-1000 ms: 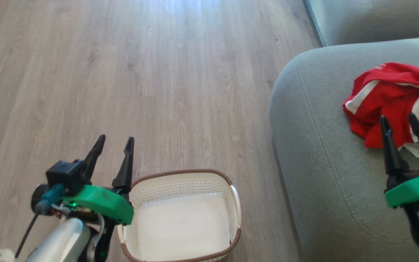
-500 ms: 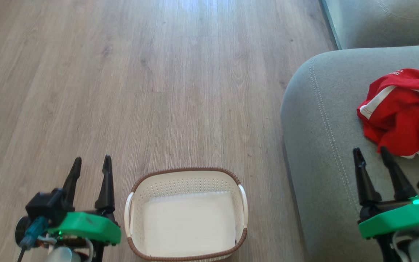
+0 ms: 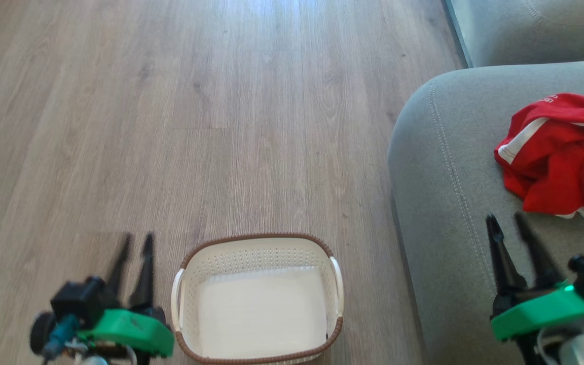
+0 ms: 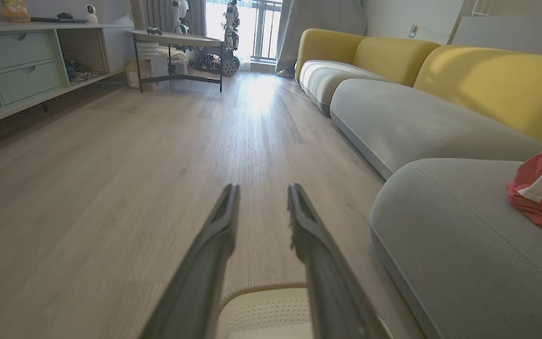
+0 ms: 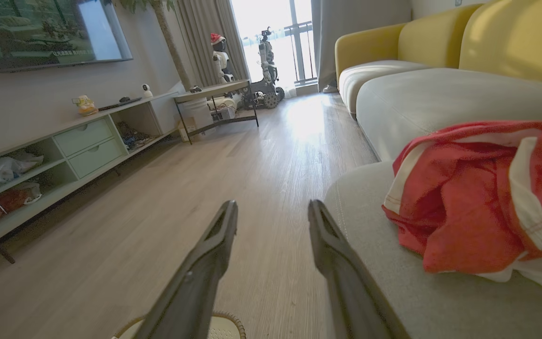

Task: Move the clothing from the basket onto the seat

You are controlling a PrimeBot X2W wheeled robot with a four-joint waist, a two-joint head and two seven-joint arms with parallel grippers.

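A: So, how does the clothing (image 3: 558, 152) look?

B: It's a crumpled red heap with white stripes and trim, and small white lettering on the top fold. It lies on the seat (image 3: 444, 167), the grey cushion with double stitching round its corner. That puts it just beyond the tips of the right gripper (image 3: 504, 218) and off to their right, not touching them.

A: And the fingers?

B: The right pair is parted and holds nothing. The left gripper (image 3: 138, 237) is blurred in the head view, but its wrist view shows a narrower gap, also holding nothing.

A: The basket (image 3: 256, 252)?

B: It's cream and perforated with a brown braided rim, and its pale bottom shows whole. It sits on the wooden floor (image 3: 221, 126), just right of the left fingers, near their base.

A: Anything in between?

B: The seat's rounded corner lies between the basket and the clothing. Far ahead of the fingers there's a low cabinet (image 5: 87, 141) to the left and yellow backrests (image 4: 497, 80) to the right.
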